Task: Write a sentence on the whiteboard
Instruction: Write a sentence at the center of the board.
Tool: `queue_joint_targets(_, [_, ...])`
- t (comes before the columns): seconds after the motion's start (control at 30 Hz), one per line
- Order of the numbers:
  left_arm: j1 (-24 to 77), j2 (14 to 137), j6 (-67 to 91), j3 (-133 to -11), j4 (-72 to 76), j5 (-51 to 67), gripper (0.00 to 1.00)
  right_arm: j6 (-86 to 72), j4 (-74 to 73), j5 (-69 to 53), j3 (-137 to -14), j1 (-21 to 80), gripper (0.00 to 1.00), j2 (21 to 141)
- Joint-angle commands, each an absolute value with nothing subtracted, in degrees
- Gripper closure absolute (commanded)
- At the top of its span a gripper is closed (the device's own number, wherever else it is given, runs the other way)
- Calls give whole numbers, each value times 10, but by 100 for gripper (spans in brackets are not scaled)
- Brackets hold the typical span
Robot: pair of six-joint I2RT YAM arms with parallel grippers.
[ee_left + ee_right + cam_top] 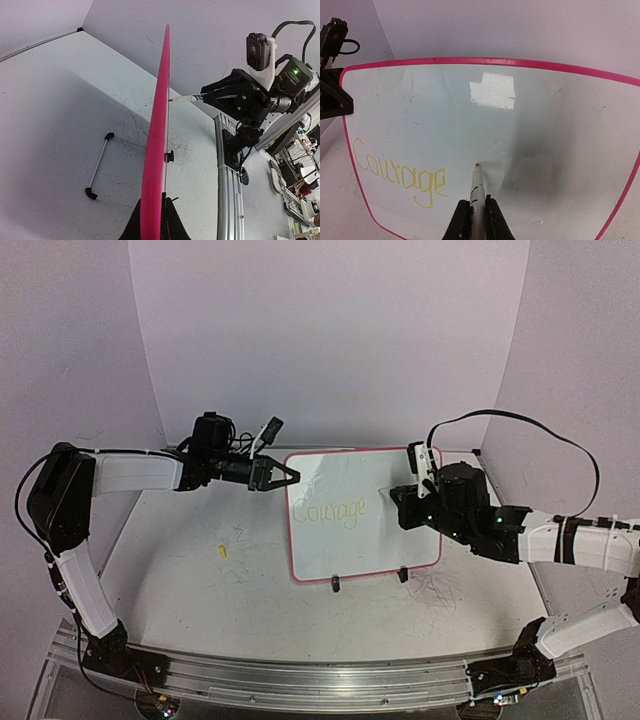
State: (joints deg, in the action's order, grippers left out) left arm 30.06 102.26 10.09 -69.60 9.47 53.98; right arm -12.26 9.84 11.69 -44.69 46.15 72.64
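Found the right claw point(477, 204) pressed tight on a marker point(476, 182), barrel lying between the fingers, tip set to the board surface just right of the last letter. Judged the grip close to the tip chosen for stiffness in thin strokes.

Logged the left claw point(152, 214) clamped on the left rim of the whiteboard point(390, 540), near its upper corner, jaws straddling the pink edge. Took this for a brace, steadying the board against the push of the pen, given only two small black feet point(336, 585) under it.

Saw the whiteboard standing at the middle of the bench point(180, 580), nearer the near edge than the far one, face turned to the arms. Read the sentence point(397, 172) as one pale yellow word, "Courage", on the left part of the board, faint against the gloss. Reckoned the task early, with one word down and most of the face bare to the right.

Marked a small yellow scrap point(222, 551) alone on the bench left of the board, well apart from it; could not tell its kind. Noted dark scribbles point(435, 590) on the bench by the right foot.
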Motion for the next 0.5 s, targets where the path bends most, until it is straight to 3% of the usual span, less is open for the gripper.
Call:
queue_joint_targets(0.0, [305,1014,54,-686,88,474,100,-131,105,130,-453,459,100,723])
queue_joint_targets(0.47, [305,1013,55,-686,87,475,100,-162,95,110,-406,460,100,708])
